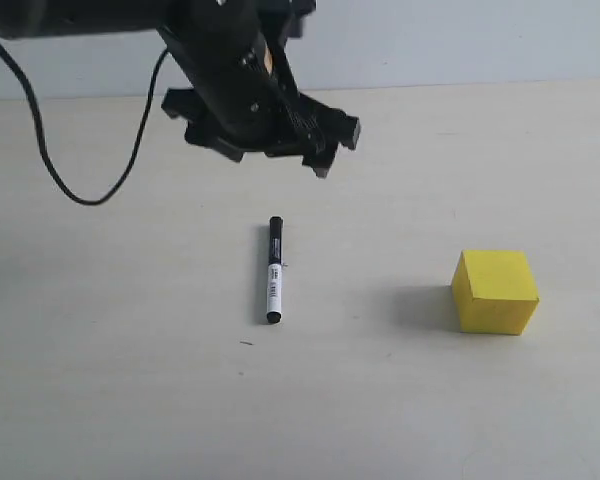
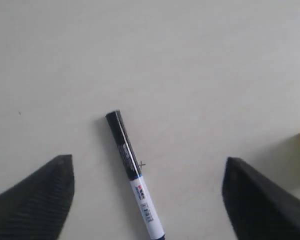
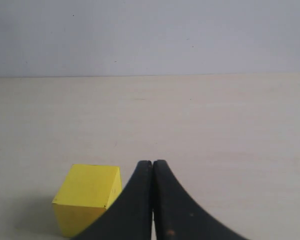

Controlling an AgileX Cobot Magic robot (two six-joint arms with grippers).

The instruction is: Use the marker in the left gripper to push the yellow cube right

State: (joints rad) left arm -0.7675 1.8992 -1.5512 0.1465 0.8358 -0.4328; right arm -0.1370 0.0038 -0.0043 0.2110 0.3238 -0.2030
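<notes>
While the marker [image 1: 274, 272] lies loose, the left gripper [image 1: 275, 152] hangs open

Because its jaws are spread wide, the left gripper holds nothing. It hangs in the air over the table [image 1: 130, 400]. The marker lies flat on the table below it. In the left wrist view the marker sits between the two jaws and touches neither one. The yellow cube [image 1: 495, 292] sits well off to the right of the marker. The right gripper [image 3: 152, 167] has its jaws pressed together, with nothing between them, well away from the cube.
</notes>
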